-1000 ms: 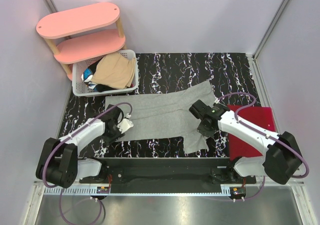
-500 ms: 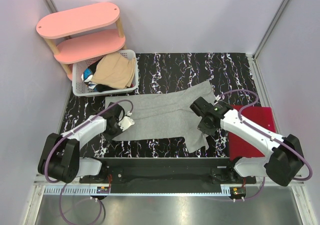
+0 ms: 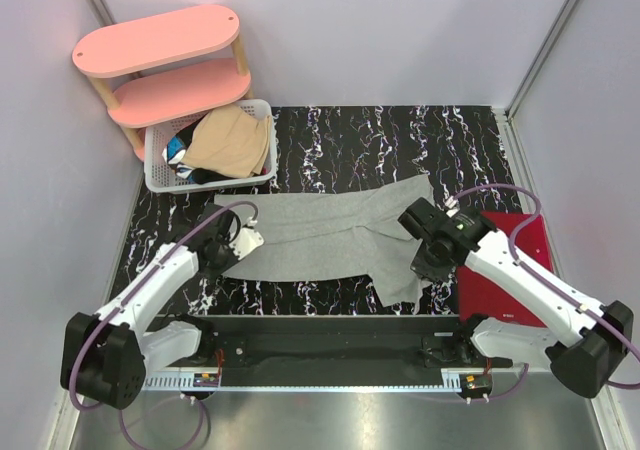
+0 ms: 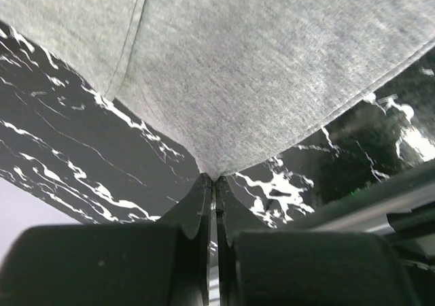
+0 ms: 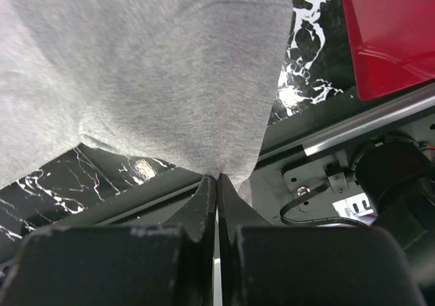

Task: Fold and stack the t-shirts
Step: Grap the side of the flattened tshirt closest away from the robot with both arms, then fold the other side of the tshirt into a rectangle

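The black tabletop with white marble veins fills the middle of the top view. The light grey t-shirt is spread flat on it, across the middle of the near half, and it reaches from the left arm to the right arm. One part of it goes up toward the right far side, and another part hangs down toward the near edge, beside the right arm.

Beyond the far left corner stands a pink shelf with two oval boards. A flat red mat lies at the near right corner, just beside the grey t-shirt. A white lattice basket sits at the far left corner, under the shelf. In it lies a crumpled tan t-shirt, on top of some dark and blue clothes.

The left gripper is pressed together on the near left edge of the grey t-shirt, with the cloth pinched between its tips. The right gripper is also closed, and it pinches the cloth at the near right part of the same t-shirt.
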Robot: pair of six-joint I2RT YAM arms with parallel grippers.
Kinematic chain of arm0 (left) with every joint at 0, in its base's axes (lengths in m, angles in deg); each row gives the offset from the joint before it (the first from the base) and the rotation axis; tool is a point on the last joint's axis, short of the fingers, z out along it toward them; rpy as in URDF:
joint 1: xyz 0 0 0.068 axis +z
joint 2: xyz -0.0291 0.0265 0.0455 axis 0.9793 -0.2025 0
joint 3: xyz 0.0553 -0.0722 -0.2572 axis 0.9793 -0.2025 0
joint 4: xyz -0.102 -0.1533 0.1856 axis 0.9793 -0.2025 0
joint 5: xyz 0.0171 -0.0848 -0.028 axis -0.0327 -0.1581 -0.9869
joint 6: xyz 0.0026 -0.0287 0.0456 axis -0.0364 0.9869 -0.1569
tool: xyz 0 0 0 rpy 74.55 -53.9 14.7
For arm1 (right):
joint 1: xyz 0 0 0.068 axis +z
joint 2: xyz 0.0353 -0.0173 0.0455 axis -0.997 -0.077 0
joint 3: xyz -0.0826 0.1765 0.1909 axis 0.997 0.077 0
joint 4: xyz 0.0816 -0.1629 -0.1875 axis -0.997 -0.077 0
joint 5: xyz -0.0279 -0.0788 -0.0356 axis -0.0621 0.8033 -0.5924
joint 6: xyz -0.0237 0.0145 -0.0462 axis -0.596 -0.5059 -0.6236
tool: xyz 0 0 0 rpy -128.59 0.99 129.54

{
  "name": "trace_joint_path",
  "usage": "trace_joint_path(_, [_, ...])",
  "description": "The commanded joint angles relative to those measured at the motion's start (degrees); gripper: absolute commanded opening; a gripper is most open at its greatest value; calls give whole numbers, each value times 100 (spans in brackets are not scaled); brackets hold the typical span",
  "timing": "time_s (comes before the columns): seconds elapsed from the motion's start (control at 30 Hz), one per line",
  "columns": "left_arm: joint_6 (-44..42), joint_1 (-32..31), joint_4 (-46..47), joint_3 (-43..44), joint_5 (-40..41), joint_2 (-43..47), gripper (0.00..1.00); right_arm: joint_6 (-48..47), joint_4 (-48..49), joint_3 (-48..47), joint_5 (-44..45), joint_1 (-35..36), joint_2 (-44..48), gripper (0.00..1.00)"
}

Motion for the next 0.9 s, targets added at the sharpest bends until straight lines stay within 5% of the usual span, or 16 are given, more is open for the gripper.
trace_joint_path(0.0, [-76,5,-308,-115,0,319,1,-87,-697,-199,-120,-43,324,0])
trace_joint_path(0.3, [-260,5,-493,-10,228,627,2,-272,-803,-260,-200,-34,264,0])
trace_joint_path(0.87, [-542,14,236,1142,290,-1341,3,-544,-460,-955,494,-201,-466,0])
